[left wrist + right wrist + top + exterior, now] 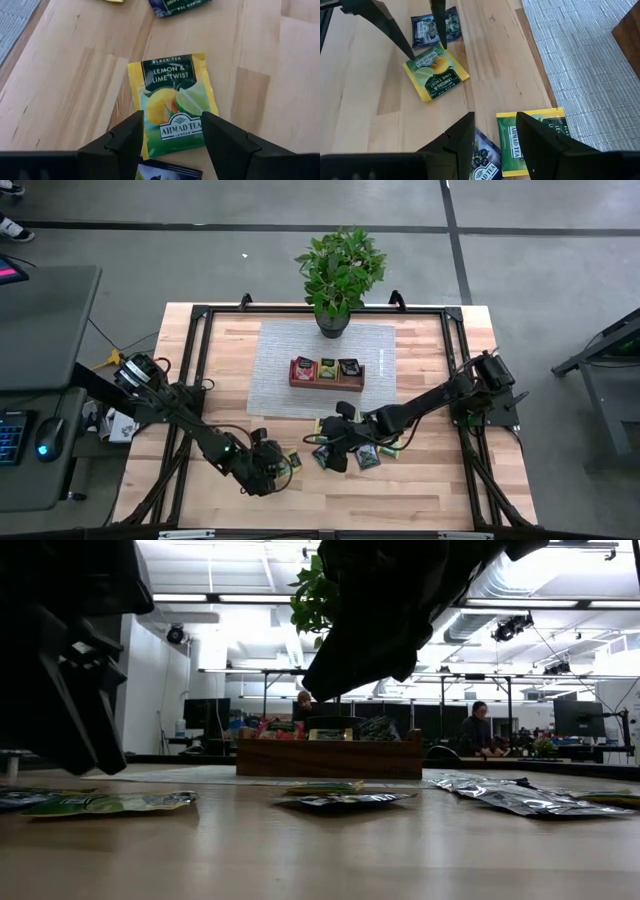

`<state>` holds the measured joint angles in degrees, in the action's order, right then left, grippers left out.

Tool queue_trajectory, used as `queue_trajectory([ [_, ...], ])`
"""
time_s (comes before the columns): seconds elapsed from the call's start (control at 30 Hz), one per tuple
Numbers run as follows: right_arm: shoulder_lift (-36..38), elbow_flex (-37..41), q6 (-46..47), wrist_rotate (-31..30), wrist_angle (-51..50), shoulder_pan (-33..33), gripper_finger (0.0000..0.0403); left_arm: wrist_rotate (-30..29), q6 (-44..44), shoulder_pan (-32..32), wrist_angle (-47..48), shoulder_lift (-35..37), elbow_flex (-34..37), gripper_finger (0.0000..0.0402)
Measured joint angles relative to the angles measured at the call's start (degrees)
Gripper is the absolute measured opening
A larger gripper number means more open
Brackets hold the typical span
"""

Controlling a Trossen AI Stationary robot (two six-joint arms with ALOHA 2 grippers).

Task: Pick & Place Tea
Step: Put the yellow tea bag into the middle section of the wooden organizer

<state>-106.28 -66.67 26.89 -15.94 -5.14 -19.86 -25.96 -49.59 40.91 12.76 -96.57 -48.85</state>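
Several tea sachets lie flat on the wooden table near its front. My left gripper (172, 145) is open and hovers over a yellow-green lemon-lime sachet (172, 102), one finger on either side of its near end. In the low view those fingers hang just above the sachet (110, 803). A dark blue sachet (167, 172) lies close under the gripper. My right gripper (495, 135) is open above a yellow-green sachet (545, 120) and a dark blue one (485, 155). In the high view the left gripper (280, 468) is left of the right gripper (335, 450).
The brown wooden tray (327, 384) with sachets in its compartments stands on a grey mat (280, 360) at mid-table. A potted plant (338, 270) is behind it. More sachets (372, 456) lie under the right arm. Bare wood lies along the front edge.
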Motion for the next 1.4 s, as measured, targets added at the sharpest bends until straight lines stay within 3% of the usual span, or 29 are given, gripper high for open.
queue_trajectory([
  [0.5,0.04,0.0,0.7,1.49,1.78,-0.02,0.0139,-2.55,-0.21,-0.02,1.31,-0.25,0.03,0.0195],
  [0.83,0.07,0.0,2.06,1.76,2.1,-0.01,0.0139,-0.66,-2.39,-0.02,-3.86,-6.27,-0.26,0.0195],
  [1.1,-0.91,0.0,14.57,12.1,3.19,0.2,0.0139,-1.96,-5.25,0.04,-1.75,-8.35,-0.32,0.0195],
  [1.4,-6.08,0.02,26.81,14.89,13.38,0.56,0.0139,-1.8,-6.12,0.02,-0.17,-8.46,-0.34,0.0195],
])
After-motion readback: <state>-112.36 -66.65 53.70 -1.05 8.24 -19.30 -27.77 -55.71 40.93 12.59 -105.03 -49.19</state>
